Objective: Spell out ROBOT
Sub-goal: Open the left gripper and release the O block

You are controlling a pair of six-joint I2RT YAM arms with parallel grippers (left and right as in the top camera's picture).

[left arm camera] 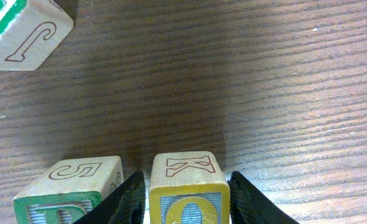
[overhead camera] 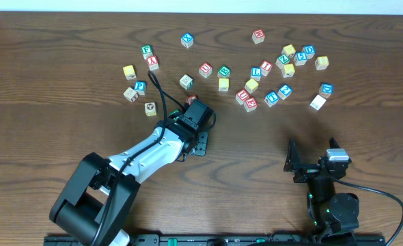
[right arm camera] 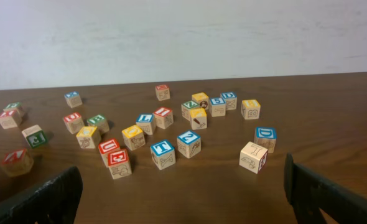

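Note:
In the left wrist view my left gripper [left arm camera: 185, 180] is shut on a yellow O block [left arm camera: 186, 193] with a K on its top face. A green block [left arm camera: 71, 186] with an S-like mark on top sits right beside the left finger. In the overhead view the left gripper [overhead camera: 190, 104] is at the near edge of the block scatter, and the held block is hidden under it. My right gripper [overhead camera: 309, 164] is open and empty near the front right, with its fingers spread wide [right arm camera: 183, 199]. A blue T block [right arm camera: 162, 154] lies ahead of it.
Several lettered blocks are scattered across the far half of the table [overhead camera: 365, 157]. These include red U [overhead camera: 242, 96] and E [overhead camera: 250, 104] blocks, a blue T [overhead camera: 271, 98] and a white block [overhead camera: 317, 102]. A block with a J face [left arm camera: 28, 31] lies ahead of the left gripper.

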